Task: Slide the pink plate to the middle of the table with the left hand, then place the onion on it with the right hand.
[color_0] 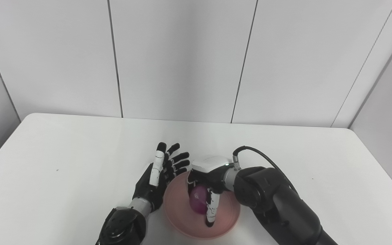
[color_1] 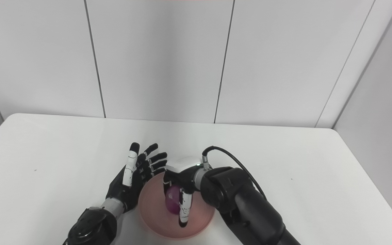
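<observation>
Onion (color_0: 198, 199) purple, glossy, right hand (color_0: 205, 183) fingers clamped round it; left hand (color_0: 158, 177) fingers apart.

A: Where did the two cameras sit?

B: Side by side on the head, looking forward and down at the white table (color_0: 63, 153) from fairly close, with the wall panels (color_0: 182, 58) filling the upper half.

A: What did they share?

B: Nearly everything: the tabletop, the pink plate (color_0: 179, 197) near the bottom edge, and both arms coming up from below. In the right eye view the plate (color_1: 151, 200) sat further left, and more of the right side wall (color_1: 379, 112) showed.
</observation>
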Robot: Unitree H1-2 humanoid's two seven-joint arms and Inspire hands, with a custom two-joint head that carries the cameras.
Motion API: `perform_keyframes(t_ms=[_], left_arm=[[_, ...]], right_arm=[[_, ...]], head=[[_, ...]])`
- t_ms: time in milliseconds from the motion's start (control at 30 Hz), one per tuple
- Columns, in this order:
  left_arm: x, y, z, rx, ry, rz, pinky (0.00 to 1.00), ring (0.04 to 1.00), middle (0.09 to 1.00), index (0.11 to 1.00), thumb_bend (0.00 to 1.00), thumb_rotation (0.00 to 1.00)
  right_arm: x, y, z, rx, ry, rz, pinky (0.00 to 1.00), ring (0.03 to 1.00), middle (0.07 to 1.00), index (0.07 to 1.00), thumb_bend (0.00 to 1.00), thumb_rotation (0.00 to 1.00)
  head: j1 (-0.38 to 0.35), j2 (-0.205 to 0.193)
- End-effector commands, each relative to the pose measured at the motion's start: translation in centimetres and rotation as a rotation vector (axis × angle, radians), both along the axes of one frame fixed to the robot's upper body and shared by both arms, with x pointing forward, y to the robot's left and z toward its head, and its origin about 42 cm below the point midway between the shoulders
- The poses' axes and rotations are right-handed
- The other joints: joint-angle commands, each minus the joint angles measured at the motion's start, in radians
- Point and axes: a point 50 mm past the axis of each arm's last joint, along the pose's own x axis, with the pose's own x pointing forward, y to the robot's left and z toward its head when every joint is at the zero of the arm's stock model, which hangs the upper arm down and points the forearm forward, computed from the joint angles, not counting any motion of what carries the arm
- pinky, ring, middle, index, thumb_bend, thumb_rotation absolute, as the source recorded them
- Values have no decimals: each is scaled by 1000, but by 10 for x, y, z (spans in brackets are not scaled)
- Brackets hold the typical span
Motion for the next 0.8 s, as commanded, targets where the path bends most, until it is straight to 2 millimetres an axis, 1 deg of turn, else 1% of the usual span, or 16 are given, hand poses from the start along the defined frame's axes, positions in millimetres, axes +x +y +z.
perform_keyframes(t_ms=[0, 33, 100, 267, 400, 600, 700, 767], left_arm=[[-10, 2, -22, 24, 101, 1, 851, 827, 827, 900, 864, 983], [-10, 2, -22, 26, 100, 0, 848, 826, 826, 899, 866, 985], [-10, 2, -22, 28, 99, 0, 846, 825, 826, 898, 866, 987], [-10, 2, -22, 26, 98, 2, 843, 825, 825, 899, 859, 990], [-10, 1, -22, 17, 100, 2, 855, 830, 828, 901, 856, 986], [-9, 2, -23, 20, 98, -1, 853, 834, 833, 903, 860, 990], [-9, 2, -22, 21, 99, -1, 850, 833, 833, 902, 859, 993], [-9, 3, -22, 26, 98, 1, 850, 836, 833, 900, 858, 997]], right_arm=[[2, -1, 16, 14, -99, 26, 471, 567, 635, 691, 935, 465], [1, -2, 16, 17, -103, 26, 491, 605, 675, 721, 975, 506], [1, -2, 16, 19, -109, 25, 508, 638, 711, 744, 996, 536], [2, -5, 19, 24, -116, 18, 541, 691, 765, 770, 1000, 571], [2, -6, 22, 37, -115, 12, 568, 719, 780, 775, 1000, 576], [2, -7, 27, 49, -122, 6, 575, 728, 794, 770, 1000, 568], [2, -7, 32, 70, -119, 2, 586, 738, 794, 759, 1000, 545], [2, -7, 37, 77, -119, 5, 590, 741, 797, 760, 1000, 565]], head=[[1, 1], [1, 1], [1, 1], [4, -2], [4, -2], [2, -4], [2, -4], [3, -5]])
